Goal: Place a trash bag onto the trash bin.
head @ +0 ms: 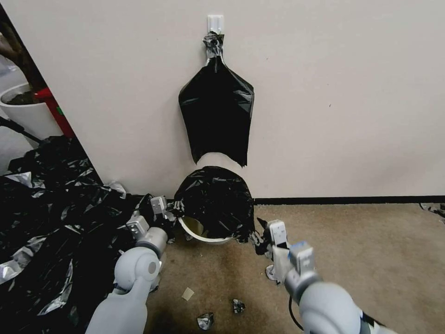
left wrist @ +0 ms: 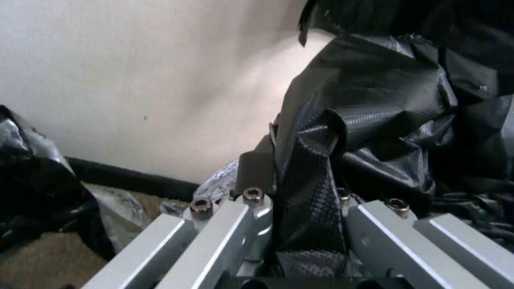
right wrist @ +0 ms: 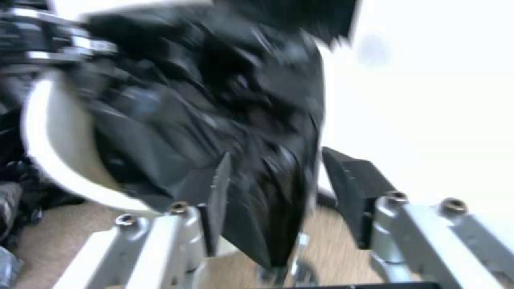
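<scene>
The cream trash bin (head: 202, 235) stands on the carpet against the wall, tilted so its rim faces me. The black trash bag (head: 215, 199) is draped over its top and back. My left gripper (head: 175, 208) is at the bag's left edge, and in the left wrist view this gripper (left wrist: 300, 160) is shut on a strip of the bag's film (left wrist: 308, 204). My right gripper (head: 256, 236) is at the bag's lower right edge. In the right wrist view it (right wrist: 277, 154) is open, with a flap of the bag (right wrist: 268, 208) hanging between its spread fingers beside the bin's rim (right wrist: 48, 160).
Another black bag (head: 217, 116) hangs from a white wall hook above the bin. A broad heap of black-and-silver sheets (head: 51, 218) covers the floor on the left, with a white plant pot (head: 23, 111) behind it. Small foil wads (head: 205, 320) lie on the carpet.
</scene>
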`<state>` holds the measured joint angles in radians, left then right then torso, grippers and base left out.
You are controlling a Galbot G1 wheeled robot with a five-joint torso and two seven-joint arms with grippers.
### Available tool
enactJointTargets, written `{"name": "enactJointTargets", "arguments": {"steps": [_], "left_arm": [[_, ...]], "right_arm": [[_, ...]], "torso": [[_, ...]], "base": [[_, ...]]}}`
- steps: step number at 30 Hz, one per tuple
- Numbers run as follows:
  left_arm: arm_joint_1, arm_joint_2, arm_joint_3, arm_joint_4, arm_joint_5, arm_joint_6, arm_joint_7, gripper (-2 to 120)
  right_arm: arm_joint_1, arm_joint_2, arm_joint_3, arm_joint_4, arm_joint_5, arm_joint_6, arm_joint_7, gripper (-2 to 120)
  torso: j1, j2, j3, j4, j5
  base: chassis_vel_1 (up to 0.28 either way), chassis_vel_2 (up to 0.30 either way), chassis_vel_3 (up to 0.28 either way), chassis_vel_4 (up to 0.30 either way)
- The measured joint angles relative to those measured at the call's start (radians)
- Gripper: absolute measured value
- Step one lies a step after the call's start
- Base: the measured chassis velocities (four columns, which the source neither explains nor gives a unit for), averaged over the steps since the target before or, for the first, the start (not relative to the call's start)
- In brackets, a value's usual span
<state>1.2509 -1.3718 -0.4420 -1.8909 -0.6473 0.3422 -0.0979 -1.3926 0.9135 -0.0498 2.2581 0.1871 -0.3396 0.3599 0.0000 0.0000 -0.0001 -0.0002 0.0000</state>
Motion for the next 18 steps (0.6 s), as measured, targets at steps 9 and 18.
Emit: {"name": "enactJointTargets", "arguments": {"steps": [9,18], "left_arm": [[-0.004,0.001,0.007,-0.014,-0.005,0.024,-0.005,5],[0.009,-0.006,0.01,-0.058,-0.041,0.046,-0.011,5]], "right_arm": [[-0.024,-0.021,0.017,-0.028,-0.318,0.188,-0.247,82],[0.009,-0.001,-0.013,-0.049,-0.425,0.068,-0.232,86]], "torso": [[0.0,0.0,0.0,0.0002,0.0],[0.0,0.0,0.0,0.0002,0.0]], "base": [[0.0,0.0,0.0,0.0],[0.0,0.0,0.0,0.0]]}}
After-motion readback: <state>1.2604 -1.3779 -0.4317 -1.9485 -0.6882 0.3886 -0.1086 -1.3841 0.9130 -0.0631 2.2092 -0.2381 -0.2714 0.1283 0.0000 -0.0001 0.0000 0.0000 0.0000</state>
